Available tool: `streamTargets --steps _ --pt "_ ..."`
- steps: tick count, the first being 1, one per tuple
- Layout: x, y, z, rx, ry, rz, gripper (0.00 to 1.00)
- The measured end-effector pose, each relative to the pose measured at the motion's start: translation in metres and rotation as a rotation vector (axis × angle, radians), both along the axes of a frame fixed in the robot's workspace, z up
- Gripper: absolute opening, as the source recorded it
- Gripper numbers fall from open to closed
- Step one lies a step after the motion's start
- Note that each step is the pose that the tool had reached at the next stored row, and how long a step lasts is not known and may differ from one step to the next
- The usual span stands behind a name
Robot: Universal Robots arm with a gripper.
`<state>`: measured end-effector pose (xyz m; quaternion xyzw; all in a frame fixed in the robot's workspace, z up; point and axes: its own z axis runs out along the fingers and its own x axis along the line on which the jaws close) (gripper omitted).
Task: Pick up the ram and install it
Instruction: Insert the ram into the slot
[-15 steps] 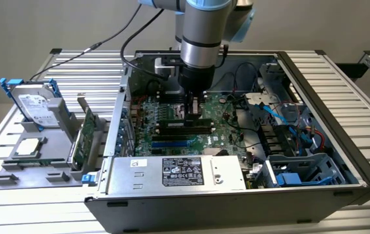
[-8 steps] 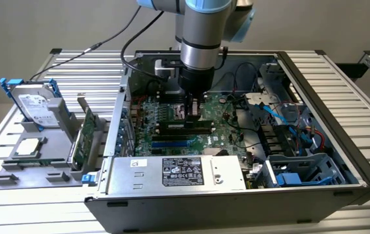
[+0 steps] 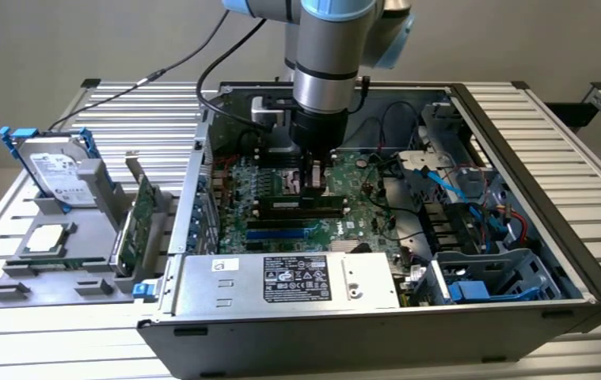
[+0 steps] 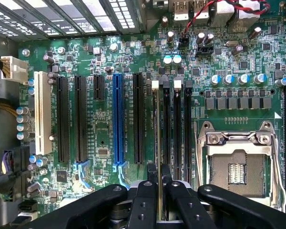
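- Ram (image 4: 158, 138) stands on edge, pinched between our tool's (image 4: 158, 169) narrowed fingers.
- We see it lined along a memory slot (image 4: 155, 86) on the motherboard (image 4: 105, 62), inside the open computer case (image 3: 553, 237).

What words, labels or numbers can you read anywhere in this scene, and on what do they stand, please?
No text can be read with certainty.
On the power supply label: black print and marks, too small to read.
On the hard drive label: too small to read.
On the motherboard: white lettering, too small to read.
On the ram: no legible print.
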<state>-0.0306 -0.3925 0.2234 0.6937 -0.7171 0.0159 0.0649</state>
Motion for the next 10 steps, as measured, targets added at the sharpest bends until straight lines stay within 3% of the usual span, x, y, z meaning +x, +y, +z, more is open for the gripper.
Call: streamTargets --steps 5,10 --pt "0.0 0.0003 -0.0001 -0.0063 -0.0016 -0.001 0.14" --pt "0.0 0.0013 -0.0001 -0.0075 -0.0036 -0.001 0.14"
